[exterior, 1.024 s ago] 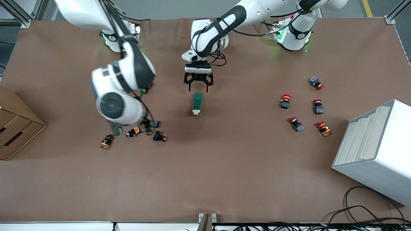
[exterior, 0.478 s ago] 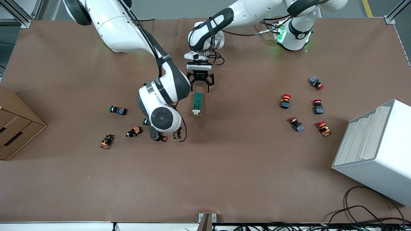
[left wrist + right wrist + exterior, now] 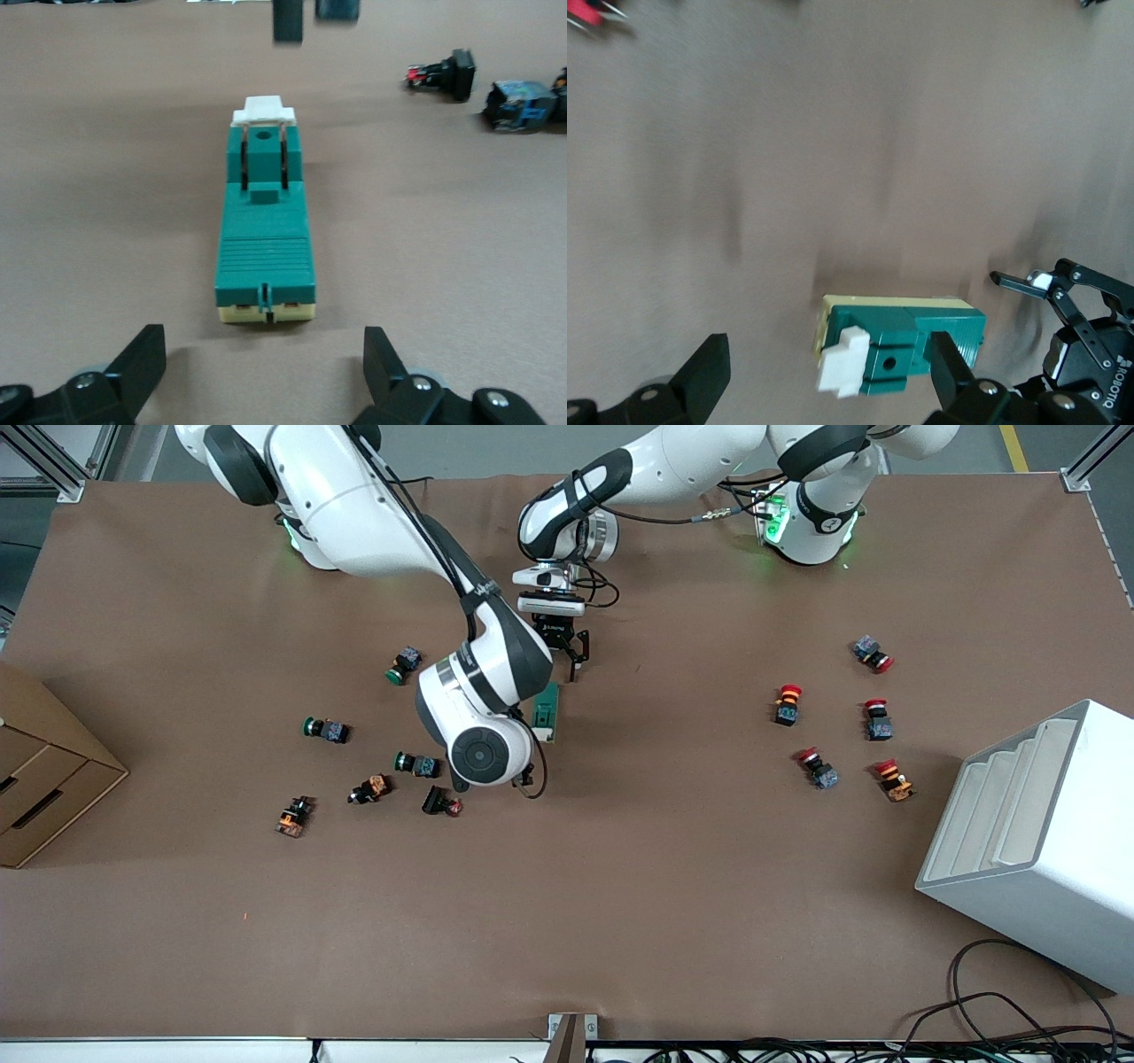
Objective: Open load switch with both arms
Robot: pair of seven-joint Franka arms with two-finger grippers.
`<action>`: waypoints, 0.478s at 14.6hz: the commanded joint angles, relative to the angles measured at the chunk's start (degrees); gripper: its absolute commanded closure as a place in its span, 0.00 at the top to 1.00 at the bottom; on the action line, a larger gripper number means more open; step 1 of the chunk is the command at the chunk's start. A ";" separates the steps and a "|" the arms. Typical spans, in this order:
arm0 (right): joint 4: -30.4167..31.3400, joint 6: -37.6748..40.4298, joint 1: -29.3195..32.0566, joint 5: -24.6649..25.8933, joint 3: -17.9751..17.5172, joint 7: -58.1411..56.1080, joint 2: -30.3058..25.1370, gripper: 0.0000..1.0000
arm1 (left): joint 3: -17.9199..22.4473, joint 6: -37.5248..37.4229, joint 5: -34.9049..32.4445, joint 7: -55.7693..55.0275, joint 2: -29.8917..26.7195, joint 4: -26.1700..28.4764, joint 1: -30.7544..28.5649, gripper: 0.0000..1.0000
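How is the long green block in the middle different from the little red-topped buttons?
The dark green oblong load switch is longer than each small red-capped push button. The switch has a white tab at one end; the buttons have round red caps. The switch lies alone between the open left gripper and open right gripper; the buttons sit grouped toward the left arm's end. Both rest on the brown table.

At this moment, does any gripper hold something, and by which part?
Nothing is held. The left gripper and the right gripper are both open over the load switch, which lies free on the table.

Dark green load switch (image 3: 266,243), white tab (image 3: 263,109), brown table (image 3: 620,886).
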State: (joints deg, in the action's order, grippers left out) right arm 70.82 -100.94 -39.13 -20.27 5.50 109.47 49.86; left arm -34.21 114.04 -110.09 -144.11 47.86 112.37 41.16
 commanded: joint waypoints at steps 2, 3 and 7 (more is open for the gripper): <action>-0.51 0.30 -2.08 -1.70 0.22 0.83 1.55 1.00 | 0.55 0.22 -2.77 -2.31 0.84 0.40 0.15 0.99; -0.51 0.48 -2.52 -1.61 0.22 0.83 1.55 1.00 | 0.55 -0.30 -2.77 -2.31 1.01 0.40 0.24 0.99; 0.63 1.01 -3.23 -4.95 0.13 0.83 1.55 1.00 | 0.55 -0.57 -2.77 -2.40 1.27 0.48 0.15 0.99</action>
State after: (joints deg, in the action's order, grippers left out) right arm 70.78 -100.57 -42.20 -22.80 5.42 109.65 51.59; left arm -34.18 113.59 -111.43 -144.64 47.91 112.89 41.16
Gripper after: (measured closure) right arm 0.000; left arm 0.009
